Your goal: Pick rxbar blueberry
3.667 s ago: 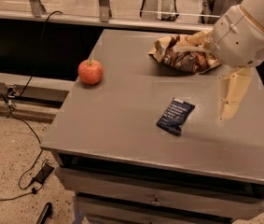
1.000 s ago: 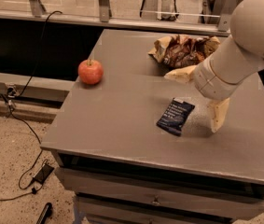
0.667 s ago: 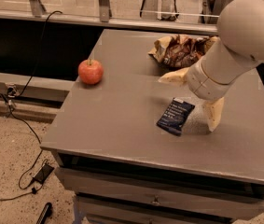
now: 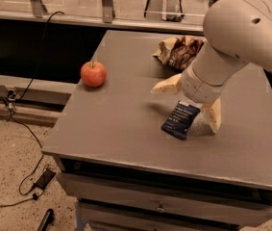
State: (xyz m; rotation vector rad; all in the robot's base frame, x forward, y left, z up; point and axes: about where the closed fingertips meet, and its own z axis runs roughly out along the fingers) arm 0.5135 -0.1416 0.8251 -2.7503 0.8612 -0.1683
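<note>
While its two tan fingers are spread wide apart and hold nothing, the claw (image 4: 184, 109) hangs low over the right half of the grey worktop (image 4: 116, 124). One finger points left; the other reaches down just beside the right edge of the rxbar blueberry (image 4: 180, 120), a small navy bar lying flat between the fingers, near the front. Behind the white arm (image 4: 241, 28) lies a crumpled brown snack bag (image 4: 179, 51). A red apple (image 4: 93, 74) sits well apart at the left edge.

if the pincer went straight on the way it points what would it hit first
Likely the rxbar, which lies on the table under the open pincer; depth is unclear, so it may meet the table first.
</note>
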